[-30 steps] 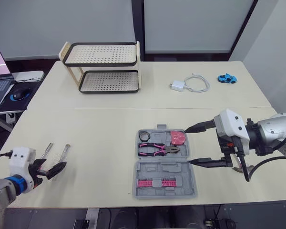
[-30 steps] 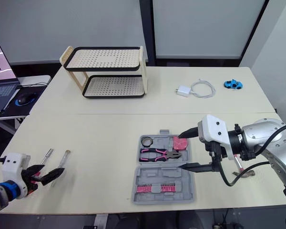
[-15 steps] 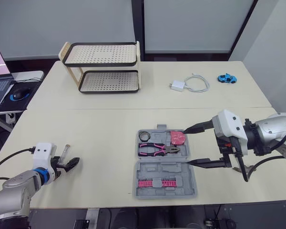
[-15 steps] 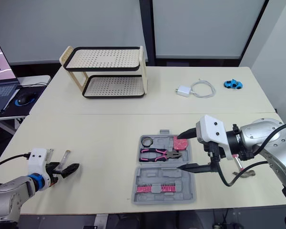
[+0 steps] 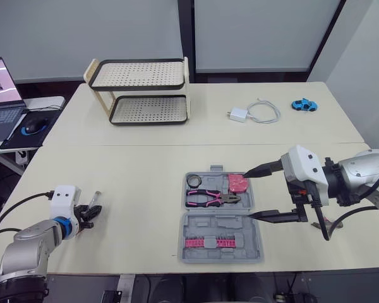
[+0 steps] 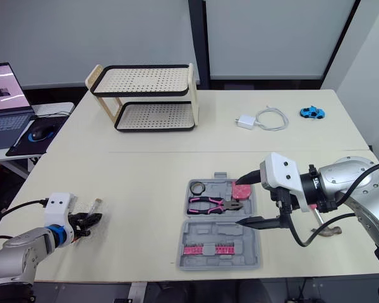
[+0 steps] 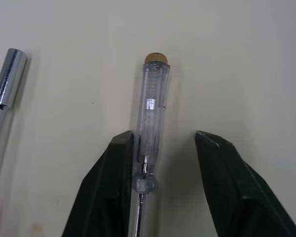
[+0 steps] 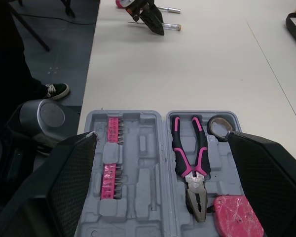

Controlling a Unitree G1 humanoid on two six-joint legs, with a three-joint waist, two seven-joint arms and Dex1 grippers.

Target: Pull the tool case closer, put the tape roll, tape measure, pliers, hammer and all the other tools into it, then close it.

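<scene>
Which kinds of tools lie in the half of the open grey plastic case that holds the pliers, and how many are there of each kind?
Dark ring-shaped tape roll: 1
Pliers with pink-and-black handles: 1
Pink rounded tape measure: 1
Total: 3

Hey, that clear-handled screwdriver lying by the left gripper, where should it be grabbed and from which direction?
Take the screwdriver by its clear handle, pinching across its width from above: it lies flat on the table, and the thin shaft offers less to hold. The open left gripper straddles it off-centre, so centring first seems wise.
</scene>
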